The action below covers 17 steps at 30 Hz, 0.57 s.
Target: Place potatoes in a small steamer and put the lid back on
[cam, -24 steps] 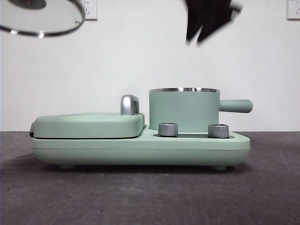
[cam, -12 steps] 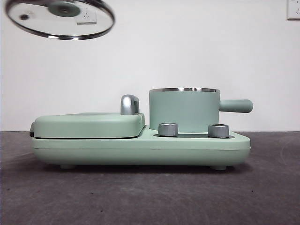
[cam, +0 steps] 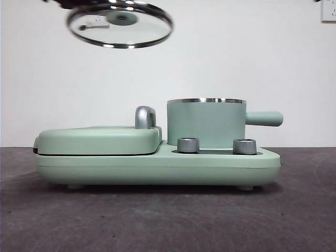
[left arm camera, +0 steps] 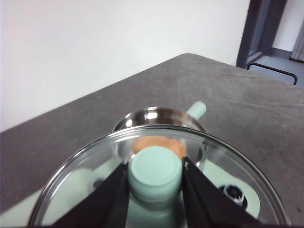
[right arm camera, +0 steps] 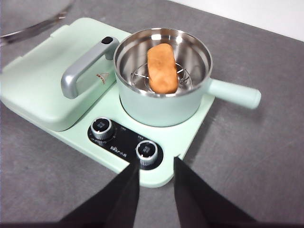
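Note:
The clear glass lid (cam: 119,23) hangs high in the front view, left of and above the mint-green steamer (cam: 206,123). My left gripper (left arm camera: 156,166) is shut on the lid's green knob (left arm camera: 156,176). Through the glass I see the steamer rim (left arm camera: 156,115) below and ahead. The orange-brown potato (right arm camera: 162,68) lies on a wire rack inside the open steamer (right arm camera: 164,102); it also shows through the lid in the left wrist view (left arm camera: 141,142). My right gripper (right arm camera: 156,175) is mostly shut and empty, high above the appliance's front edge.
The steamer stands on a mint-green appliance base (cam: 157,165) with two steel knobs (cam: 188,145) (cam: 244,146). A flat green griddle cover (cam: 100,139) with a chrome handle (cam: 145,116) lies left of the steamer. The steamer's side handle (cam: 264,118) points right.
The lid has moved right, toward the steamer, carried by my left gripper. The other arm has moved right, out of the front view.

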Each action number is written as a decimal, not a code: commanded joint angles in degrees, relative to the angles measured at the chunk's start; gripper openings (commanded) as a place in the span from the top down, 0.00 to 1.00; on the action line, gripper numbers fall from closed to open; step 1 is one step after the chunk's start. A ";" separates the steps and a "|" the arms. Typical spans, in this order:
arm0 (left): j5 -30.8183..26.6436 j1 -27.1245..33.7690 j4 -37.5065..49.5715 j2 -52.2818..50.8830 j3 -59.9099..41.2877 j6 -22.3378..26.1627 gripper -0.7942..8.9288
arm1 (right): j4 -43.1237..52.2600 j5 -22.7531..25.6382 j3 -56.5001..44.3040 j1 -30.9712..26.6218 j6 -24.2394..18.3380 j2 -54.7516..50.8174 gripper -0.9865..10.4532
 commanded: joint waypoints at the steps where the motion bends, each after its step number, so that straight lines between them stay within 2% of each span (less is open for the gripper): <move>1: 0.04 -1.38 2.05 4.74 5.57 1.57 0.91 | -0.72 0.31 -1.55 0.35 3.10 -2.38 0.83; 9: 0.04 -4.22 2.80 18.67 18.14 4.50 0.91 | -6.25 0.24 -2.38 0.35 3.72 -6.23 0.83; 17: 0.04 -6.69 11.04 29.90 24.90 4.68 0.91 | -8.72 0.13 -2.38 0.35 4.17 -6.25 0.82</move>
